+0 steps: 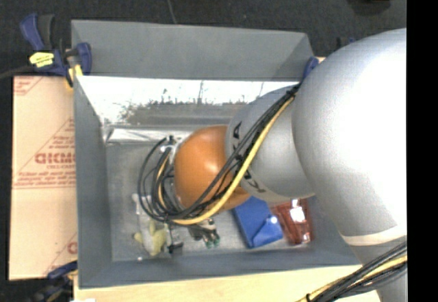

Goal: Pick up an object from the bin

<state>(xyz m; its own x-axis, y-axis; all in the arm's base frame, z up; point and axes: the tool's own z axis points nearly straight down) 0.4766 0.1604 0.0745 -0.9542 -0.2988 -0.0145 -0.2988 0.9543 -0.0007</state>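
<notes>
My gripper [202, 230] is low in the bin near its front wall, and just a dark part of it shows under the arm's orange cover. Directly left of it, in the front left corner, lies a pale yellow-green lumpy thing [152, 241]. A small green piece [212, 242] sits right beside the gripper. To its right a blue block-like thing [258, 223] lies flat on the floor, partly hidden by the arm. Further right is a dark red packet with a white patch [294, 224].
The arm and its orange cover with looped black and yellow cables hang over the middle and right of the bin, hiding the floor beneath. Bare grey floor shows along the left wall and at the back.
</notes>
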